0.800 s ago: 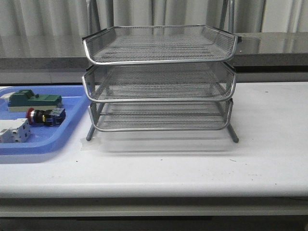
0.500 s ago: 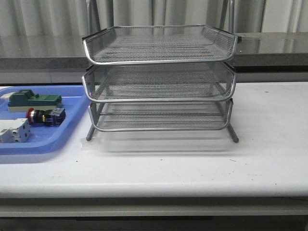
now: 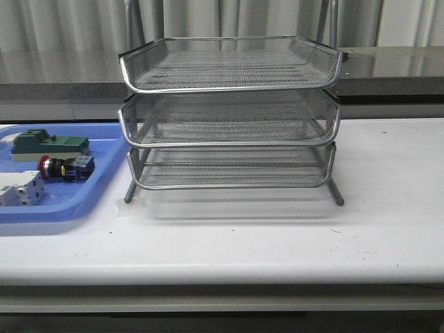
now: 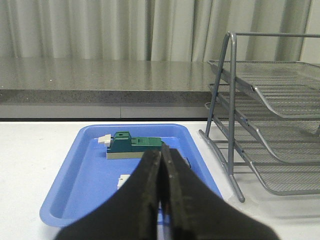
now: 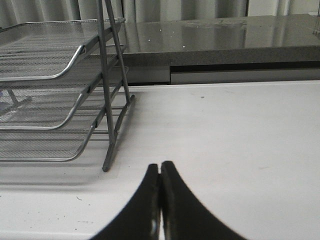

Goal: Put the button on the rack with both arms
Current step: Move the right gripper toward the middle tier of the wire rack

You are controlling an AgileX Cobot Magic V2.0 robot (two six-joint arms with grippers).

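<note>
Nothing has shifted on the worktop since the earlier front views: the rack, the tray and its contents sit where they sat. The white worktop (image 3: 388,229) runs across the front view, with a dark grey ledge behind it and pale pleated curtains above that.

The rack (image 3: 229,118) stands near the middle of the worktop, three wire-mesh tiers stacked on upright posts, and all three tiers look bare. Just beside it on the left lies a flat blue tray (image 3: 104,184). In that tray the button (image 3: 64,168) lies on its side, red head pointing left, between a green block (image 3: 50,144) farther back and a white block (image 3: 19,189) nearer the front edge.

Neither arm shows in the front view. In the left wrist view the left end effector (image 4: 161,157) has its fingers pressed together with nothing between them, held above the near part of the blue tray; the green block is visible beyond the fingertips, while the button is hidden behind them. In the right wrist view the right end effector (image 5: 160,170) is likewise closed and empty, over bare worktop beside the rack's right posts, well apart from the button.
</note>
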